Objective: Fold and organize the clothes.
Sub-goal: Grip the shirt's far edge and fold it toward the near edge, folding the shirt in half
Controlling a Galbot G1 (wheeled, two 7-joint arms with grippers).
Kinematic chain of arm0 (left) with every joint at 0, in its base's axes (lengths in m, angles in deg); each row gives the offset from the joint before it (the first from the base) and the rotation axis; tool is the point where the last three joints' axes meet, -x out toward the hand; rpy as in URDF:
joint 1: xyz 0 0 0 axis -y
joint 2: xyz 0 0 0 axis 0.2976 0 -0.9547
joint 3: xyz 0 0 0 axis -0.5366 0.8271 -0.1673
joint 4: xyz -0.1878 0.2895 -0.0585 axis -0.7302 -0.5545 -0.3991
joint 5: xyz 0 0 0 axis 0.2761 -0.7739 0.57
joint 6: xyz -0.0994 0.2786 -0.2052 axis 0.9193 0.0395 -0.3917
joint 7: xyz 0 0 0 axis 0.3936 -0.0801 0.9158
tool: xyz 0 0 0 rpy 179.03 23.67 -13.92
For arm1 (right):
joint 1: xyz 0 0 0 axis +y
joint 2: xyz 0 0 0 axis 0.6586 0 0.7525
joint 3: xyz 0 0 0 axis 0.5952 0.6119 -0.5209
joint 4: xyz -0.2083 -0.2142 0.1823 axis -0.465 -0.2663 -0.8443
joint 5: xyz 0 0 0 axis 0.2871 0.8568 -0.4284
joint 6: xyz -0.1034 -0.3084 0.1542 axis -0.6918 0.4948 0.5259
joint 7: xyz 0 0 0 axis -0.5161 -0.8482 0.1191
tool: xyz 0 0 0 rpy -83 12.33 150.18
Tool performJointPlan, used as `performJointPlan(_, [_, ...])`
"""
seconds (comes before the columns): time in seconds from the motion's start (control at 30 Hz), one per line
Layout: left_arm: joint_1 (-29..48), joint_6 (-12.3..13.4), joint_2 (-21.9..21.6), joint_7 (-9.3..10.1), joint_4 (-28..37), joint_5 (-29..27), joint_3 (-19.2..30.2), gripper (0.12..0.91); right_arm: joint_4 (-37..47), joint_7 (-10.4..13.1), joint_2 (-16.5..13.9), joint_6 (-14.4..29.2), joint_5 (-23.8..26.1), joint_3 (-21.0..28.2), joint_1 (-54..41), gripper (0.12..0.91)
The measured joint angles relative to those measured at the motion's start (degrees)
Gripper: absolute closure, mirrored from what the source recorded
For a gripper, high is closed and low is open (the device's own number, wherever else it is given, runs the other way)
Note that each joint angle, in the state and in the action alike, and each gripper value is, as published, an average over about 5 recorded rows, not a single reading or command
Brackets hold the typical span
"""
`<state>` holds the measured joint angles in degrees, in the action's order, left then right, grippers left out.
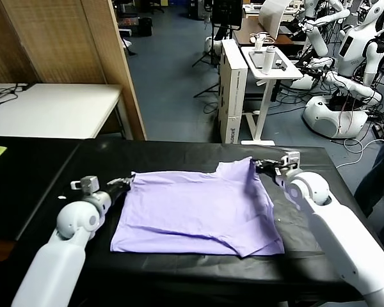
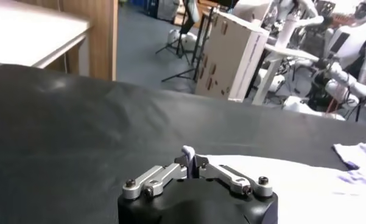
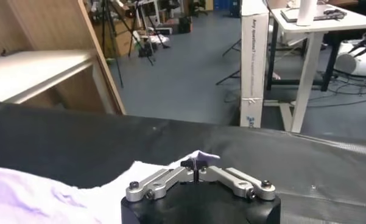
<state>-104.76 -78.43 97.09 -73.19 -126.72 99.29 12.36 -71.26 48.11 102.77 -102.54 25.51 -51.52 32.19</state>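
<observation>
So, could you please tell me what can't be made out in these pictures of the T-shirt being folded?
- T-shirt: any print is unseen; only plain lavender fabric faces the head camera.
- Left gripper: its body hides part of the shirt in the left wrist view; a pinched tip and a broad stretch to the right show.
- Right gripper: it hides part of the shirt in the right wrist view, pinching a corner.
- Table: its near edge can't be made out in the head view.

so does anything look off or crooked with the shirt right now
Slightly. The T-shirt lies askew on the black table: its far right corner, pinched by the right end effector, is pulled up into a peak, and a fold ridge runs along its near right edge. Nothing looks damaged.
</observation>
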Motion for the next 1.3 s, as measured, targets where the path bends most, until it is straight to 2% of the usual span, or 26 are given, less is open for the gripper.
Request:
performJointPlan(0.33, [-6.8, 0.3, -1.8, 0.02, -7.5, 1.3, -4.0, 0.813, -10.0, 1.3, -5.0, -1.8, -2.7, -5.7, 9.4, 0.886])
performJointPlan(0.57, [-12.4, 0.1, -2.2, 0.21, -13.5, 1.3, -5.5, 0.813, -17.5, 2.3, -8.1, -3.4, -2.7, -9.6, 18.4, 0.886])
performJointPlan(0.87, [-18.6, 0.1, -2.3, 0.73, -18.6, 1.2, -6.7, 0.813, -21.4, 3.3, -9.7, -5.4, -2.6, -12.1, 25.6, 0.886])
performJointPlan(1.3, [-24.9, 1.5, -1.1, 0.7, -20.3, 1.1, -9.6, 0.813, -22.2, 3.7, -10.0, -6.2, -2.4, -13.9, 29.8, 0.886])
